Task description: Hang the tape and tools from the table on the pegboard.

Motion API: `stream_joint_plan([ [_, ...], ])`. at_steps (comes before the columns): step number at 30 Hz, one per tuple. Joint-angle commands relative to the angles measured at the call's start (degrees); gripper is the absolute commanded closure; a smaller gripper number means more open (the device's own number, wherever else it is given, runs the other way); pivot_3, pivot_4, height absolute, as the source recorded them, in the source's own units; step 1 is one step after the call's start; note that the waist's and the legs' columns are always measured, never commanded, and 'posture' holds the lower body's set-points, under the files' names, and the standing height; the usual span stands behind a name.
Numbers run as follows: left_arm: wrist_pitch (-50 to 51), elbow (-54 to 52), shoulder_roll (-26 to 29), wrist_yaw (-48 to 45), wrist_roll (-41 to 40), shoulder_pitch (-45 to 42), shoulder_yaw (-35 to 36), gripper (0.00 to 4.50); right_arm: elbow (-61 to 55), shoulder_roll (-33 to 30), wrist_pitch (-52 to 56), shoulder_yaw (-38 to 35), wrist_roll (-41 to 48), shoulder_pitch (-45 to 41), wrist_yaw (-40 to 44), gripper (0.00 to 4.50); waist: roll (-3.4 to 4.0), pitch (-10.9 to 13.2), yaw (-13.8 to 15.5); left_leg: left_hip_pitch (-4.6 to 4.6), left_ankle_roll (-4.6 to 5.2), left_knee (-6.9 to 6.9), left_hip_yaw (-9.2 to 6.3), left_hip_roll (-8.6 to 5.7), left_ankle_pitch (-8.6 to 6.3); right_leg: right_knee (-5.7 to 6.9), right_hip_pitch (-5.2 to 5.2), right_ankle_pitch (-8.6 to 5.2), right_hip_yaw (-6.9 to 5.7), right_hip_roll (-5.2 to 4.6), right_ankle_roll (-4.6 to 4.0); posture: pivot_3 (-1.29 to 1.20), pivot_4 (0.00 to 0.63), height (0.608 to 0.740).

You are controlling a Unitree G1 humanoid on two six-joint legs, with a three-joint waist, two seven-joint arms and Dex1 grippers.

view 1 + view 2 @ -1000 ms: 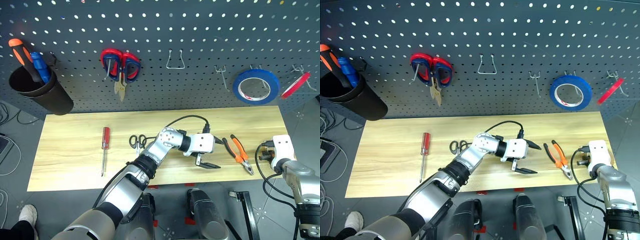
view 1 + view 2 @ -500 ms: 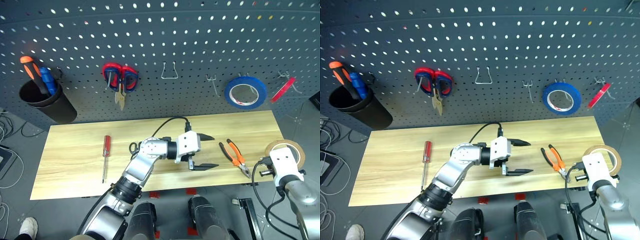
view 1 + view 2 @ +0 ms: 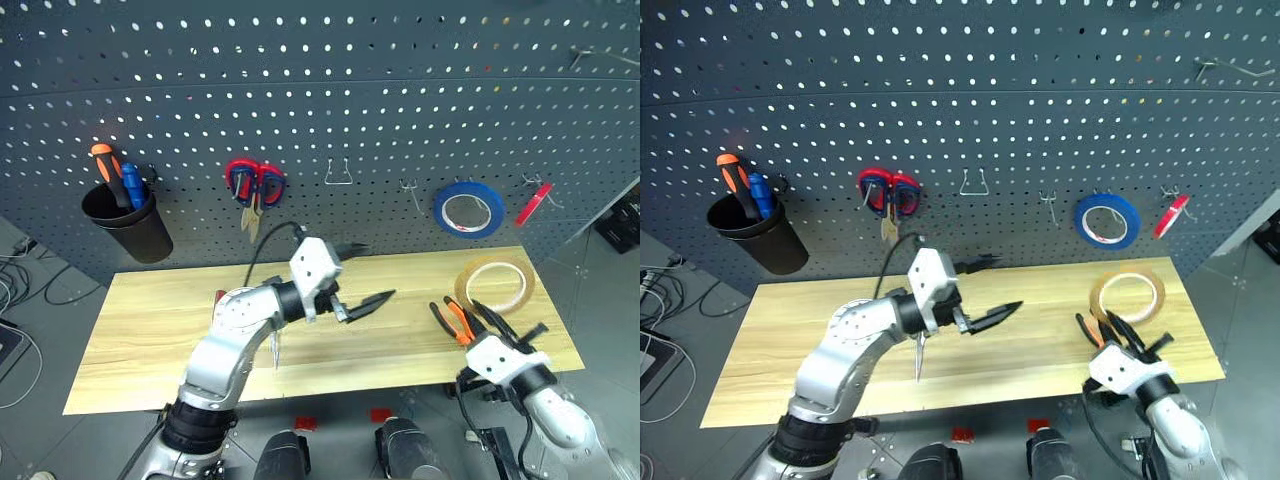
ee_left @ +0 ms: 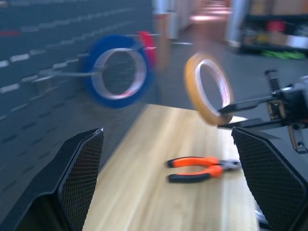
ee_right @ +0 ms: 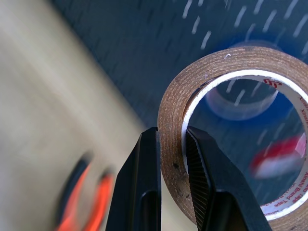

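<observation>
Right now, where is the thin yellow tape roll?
The thin yellow tape roll is off the table, clamped in the right gripper on the right, above the orange-handled pliers.

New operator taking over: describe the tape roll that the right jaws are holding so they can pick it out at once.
Look above the right end of the pale wood table, just below the blue tape roll hanging on the pegboard. The yellow tape roll stands upright in the air, pinched in the right gripper. It is thin, translucent yellow-brown, not blue, and on no hook.
</observation>
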Motion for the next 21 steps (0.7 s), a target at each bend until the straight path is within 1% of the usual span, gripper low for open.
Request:
stream_joint_plan([
  [1,1.24,-4.14,-0.05,4.50,-0.67,1.59,1.64,0.00,2.95,0.23,-7.43,1.82,-2.74,-5.70,-1.97,4.04,0.00,-0.38,0.46,0.03,0.00,0.00,-0.01,-0.01,0.00,0.01,0.02,0.00,0.00,0.00,0.00,0.00,0.110,0.740],
  [4,1.86,-5.63,-1.29,8.45,-0.21,2.50,1.17,0.00,7.19,1.31,-11.56,4.04,-3.72,-12.45,-2.01,4.04,-0.08,-0.60,1.68,0.10,0.00,0.00,-0.05,-0.03,0.00,0.00,0.16,0.00,0.00,-0.02,-0.01,0.03,0.106,0.740],
  [6,2.01,-5.62,-1.68,10.07,-0.11,2.31,0.88,0.00,9.38,2.23,-13.59,4.46,-2.12,-15.00,-1.76,4.04,-0.08,-0.78,2.70,0.10,0.01,0.01,-0.09,-0.02,0.00,0.04,0.17,0.00,-0.02,-0.12,-0.01,0.04,0.106,0.740],
  [10,-0.94,-2.04,-2.00,11.99,1.71,1.28,-0.28,0.00,13.78,3.05,-16.70,5.92,-1.55,-19.98,-0.60,4.04,-0.10,-1.12,3.58,0.09,0.02,0.01,-0.12,-0.02,-0.01,0.06,0.18,0.01,-0.06,-0.23,-0.01,0.06,0.109,0.740],
  [13,-3.56,1.83,-2.34,12.05,2.84,-0.91,-1.70,0.00,19.04,4.31,-15.93,6.48,0.49,-24.22,1.30,4.04,-0.24,-1.24,3.72,0.16,0.02,0.02,-0.11,-0.08,-0.01,0.04,0.27,0.01,-0.10,-0.20,-0.01,0.05,0.121,0.740],
  [21,-4.64,6.61,-5.04,10.42,1.32,-6.01,-4.71,0.00,30.53,5.24,-12.41,4.97,4.80,-33.17,5.53,4.04,-0.23,-1.24,3.47,0.20,0.03,0.05,-0.09,-0.08,-0.01,0.10,0.29,0.01,-0.14,-0.13,-0.02,0.03,0.147,0.740],
])
